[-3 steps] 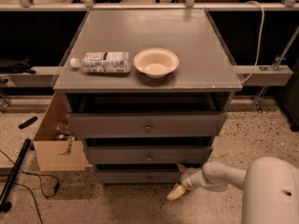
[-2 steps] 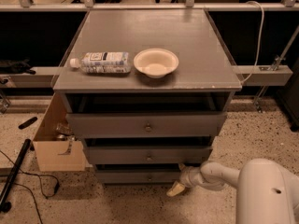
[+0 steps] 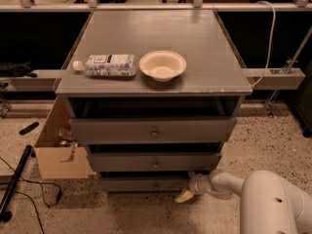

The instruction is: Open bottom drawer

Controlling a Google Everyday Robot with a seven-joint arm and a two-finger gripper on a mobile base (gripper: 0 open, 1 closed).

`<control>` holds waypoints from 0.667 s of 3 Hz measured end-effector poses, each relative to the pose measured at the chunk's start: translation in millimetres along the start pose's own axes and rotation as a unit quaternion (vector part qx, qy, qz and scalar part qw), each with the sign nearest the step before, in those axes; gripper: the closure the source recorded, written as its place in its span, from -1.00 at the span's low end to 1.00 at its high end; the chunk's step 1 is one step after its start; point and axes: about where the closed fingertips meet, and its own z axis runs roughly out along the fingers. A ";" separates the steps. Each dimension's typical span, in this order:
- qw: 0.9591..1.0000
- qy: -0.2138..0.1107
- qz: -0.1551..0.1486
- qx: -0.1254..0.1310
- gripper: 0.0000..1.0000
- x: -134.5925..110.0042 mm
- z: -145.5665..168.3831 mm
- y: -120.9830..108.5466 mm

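Note:
The bottom drawer point(image 3: 141, 184) is the lowest and narrowest of three grey fronts on the cabinet, with a small round knob point(image 3: 156, 185) at its centre. It sits slightly out, a dark gap showing above it. My gripper point(image 3: 185, 195) is low by the floor, just right of the drawer's knob and in front of its right end. The white arm point(image 3: 229, 185) reaches in from the lower right.
On the cabinet top point(image 3: 204, 57) lie a plastic water bottle point(image 3: 105, 65) and a cream bowl point(image 3: 163, 65). An open cardboard box point(image 3: 56, 145) stands against the cabinet's left side. A black pole and cable point(image 3: 14, 184) lie on the speckled floor at left.
The arm has shifted slightly left, bringing the gripper a little closer to the bottom drawer's front. The drawers look unchanged.

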 end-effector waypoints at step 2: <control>1.000 0.000 0.000 0.002 -0.06 0.6 1.2 -2.1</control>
